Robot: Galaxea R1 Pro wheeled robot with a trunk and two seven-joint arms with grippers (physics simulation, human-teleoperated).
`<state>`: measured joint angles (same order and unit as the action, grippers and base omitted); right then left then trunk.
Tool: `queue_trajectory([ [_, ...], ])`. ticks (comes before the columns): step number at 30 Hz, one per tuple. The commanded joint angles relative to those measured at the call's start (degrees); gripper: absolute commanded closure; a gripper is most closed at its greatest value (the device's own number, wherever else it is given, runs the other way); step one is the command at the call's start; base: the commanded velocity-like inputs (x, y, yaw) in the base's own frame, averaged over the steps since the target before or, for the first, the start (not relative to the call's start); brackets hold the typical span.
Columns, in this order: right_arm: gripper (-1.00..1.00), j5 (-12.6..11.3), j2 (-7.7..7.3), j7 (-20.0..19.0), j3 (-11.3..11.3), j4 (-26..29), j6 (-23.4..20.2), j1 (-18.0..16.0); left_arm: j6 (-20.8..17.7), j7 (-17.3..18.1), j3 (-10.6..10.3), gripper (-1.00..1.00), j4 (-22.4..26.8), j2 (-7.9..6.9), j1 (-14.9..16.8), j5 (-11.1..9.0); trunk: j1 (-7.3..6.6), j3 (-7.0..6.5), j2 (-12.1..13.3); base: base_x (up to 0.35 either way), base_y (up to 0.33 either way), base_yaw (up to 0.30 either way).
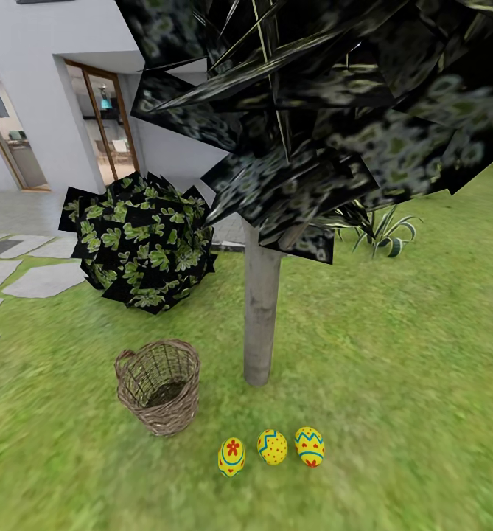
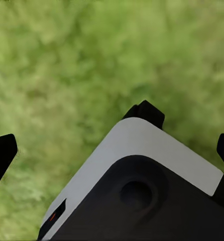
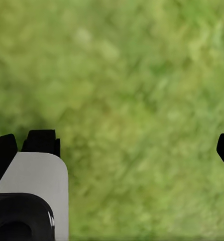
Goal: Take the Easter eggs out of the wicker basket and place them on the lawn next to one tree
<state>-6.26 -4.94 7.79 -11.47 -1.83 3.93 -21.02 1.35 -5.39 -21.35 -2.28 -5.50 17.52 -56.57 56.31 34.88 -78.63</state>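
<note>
Mottled green lawn spreads across the garden. Nearest, three yellow eggs painted with blue zigzags and red marks lie in a row on the grass, close together, just in front of the tree. Just left of them and a little farther back stands the round brown wicker basket, open-weave, upright and holding no eggs. Behind the eggs rises the tree, its smooth pale grey trunk under dark jagged leaf panels. Farther left sits a round black-and-green bush, with grey paving slabs and a white house wall beyond. Both wrist views look down on blurred grass: the left hand and right hand each have dark fingertips spread wide at the picture edges, holding nothing.
</note>
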Motion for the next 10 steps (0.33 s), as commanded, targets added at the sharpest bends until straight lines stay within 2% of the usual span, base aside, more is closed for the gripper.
queue_trajectory([
  [1,-1.00,-0.6,0.04,0.0,-0.5,-0.2,0.4,-0.1,0.1,0.0,-0.5,-1.00,-0.2,-0.22,0.1,-0.4,0.00,0.05,0.0,0.000,0.000,0.000],
  [10,-1.00,-0.6,0.02,0.0,-0.5,-0.2,0.4,-0.1,0.1,0.0,-0.5,-1.00,-0.2,-0.30,0.1,-0.4,0.00,0.05,0.0,0.000,0.000,0.000],
])
